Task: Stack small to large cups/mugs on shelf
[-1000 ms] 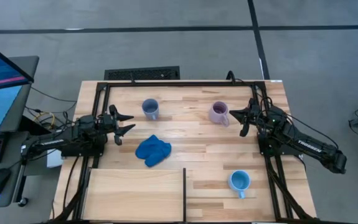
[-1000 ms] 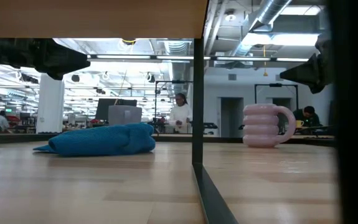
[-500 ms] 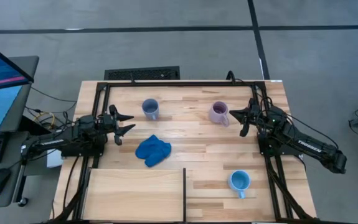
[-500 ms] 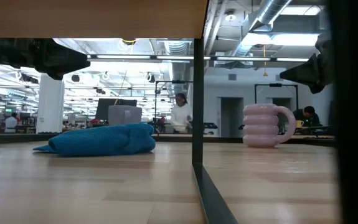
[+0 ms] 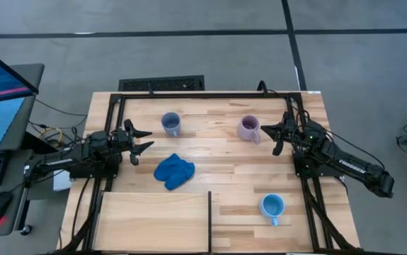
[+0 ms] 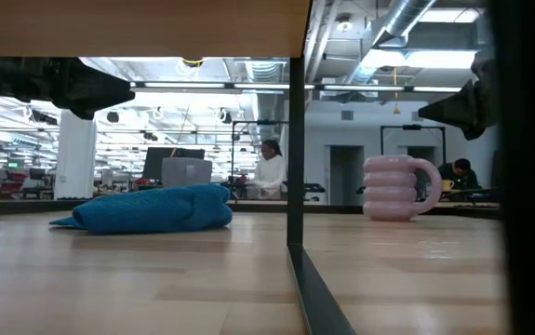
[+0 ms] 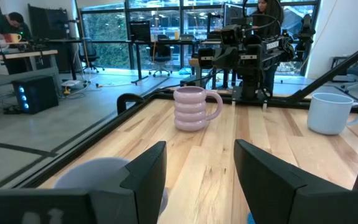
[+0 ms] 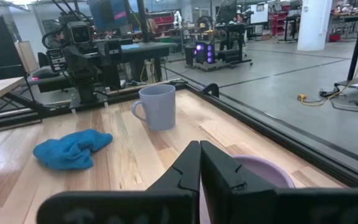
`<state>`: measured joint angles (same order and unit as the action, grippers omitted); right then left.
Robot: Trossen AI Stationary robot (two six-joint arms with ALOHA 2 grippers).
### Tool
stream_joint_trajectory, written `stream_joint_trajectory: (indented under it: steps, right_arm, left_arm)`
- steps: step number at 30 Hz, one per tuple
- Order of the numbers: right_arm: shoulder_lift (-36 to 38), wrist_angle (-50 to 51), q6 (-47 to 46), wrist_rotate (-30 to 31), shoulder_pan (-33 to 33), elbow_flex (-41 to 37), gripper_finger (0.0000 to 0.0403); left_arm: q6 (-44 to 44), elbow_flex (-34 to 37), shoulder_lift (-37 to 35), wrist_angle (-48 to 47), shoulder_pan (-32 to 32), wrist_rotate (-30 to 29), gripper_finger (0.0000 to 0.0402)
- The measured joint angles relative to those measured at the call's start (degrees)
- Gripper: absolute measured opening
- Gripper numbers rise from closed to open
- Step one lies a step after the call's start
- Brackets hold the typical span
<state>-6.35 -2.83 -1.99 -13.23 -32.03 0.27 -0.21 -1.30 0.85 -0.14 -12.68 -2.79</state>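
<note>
Plank table point(image 5: 217, 166) is seen from above, grey floor around it, a monitor off the 9 o'clock side. Shelf point(image 5: 153, 219) lies flat at the table's 7 o'clock corner, thin dark edge on its inner side; no mug is on it.

Lilac mug point(image 5: 248, 129) sits toward 1 o'clock, handle toward the right end effector point(image 5: 278, 134), which is held just beside it, not touching. Its fingers are together: the right wrist view shows them pressed closed in front of the lilac rim. Grey-blue mug point(image 5: 170, 125) is at 11 o'clock, well apart from the lilac one. Light blue mug point(image 5: 272, 207) is at 5 o'clock, near the table edge, handle toward the near edge. Blue cloth point(image 5: 173, 171) is bunched near the centre, between the grey-blue mug and the shelf.

Left end effector point(image 5: 141, 140) is at 9 o'clock, fingers apart, nothing held, pointed across the table; it is near the grey-blue mug and cloth, touching neither. In the left wrist view the lilac mug point(image 7: 193, 107) and light blue mug point(image 7: 331, 112) are seen past the open fingers, with the right arm behind.

In the low view the cloth point(image 6: 151, 207) and lilac mug point(image 6: 396, 187) stand on the table; a person is seen far back in the room.
</note>
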Motion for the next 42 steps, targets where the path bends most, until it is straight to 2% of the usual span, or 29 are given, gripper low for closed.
stream_joint_trajectory:
  steps: [13,15,21,28,42]
  right_arm:
    - [0.0,0.0,-0.9,0.0,0.0,0.0,0.0033]
    - [0.0,-0.1,-4.3,0.8,0.0,0.0,0.0033]
    - [0.0,-0.2,-17.5,8.5,0.0,0.0,0.0033]
    - [0.0,-0.2,-18.0,8.9,0.0,0.0,0.0033]
    - [0.0,0.7,-18.0,8.8,0.0,0.0,0.0033]
  left_arm:
    - [0.0,0.0,0.0,0.0,0.0,0.0,0.0180]
    - [0.0,0.0,0.0,0.0,0.0,0.0,0.0180]
    - [0.1,0.0,0.0,0.3,0.0,0.0,0.0180]
    - [-2.2,0.0,0.0,0.8,0.0,-0.1,0.0180]
    - [-1.4,0.0,0.0,0.5,0.0,-0.9,0.0180]
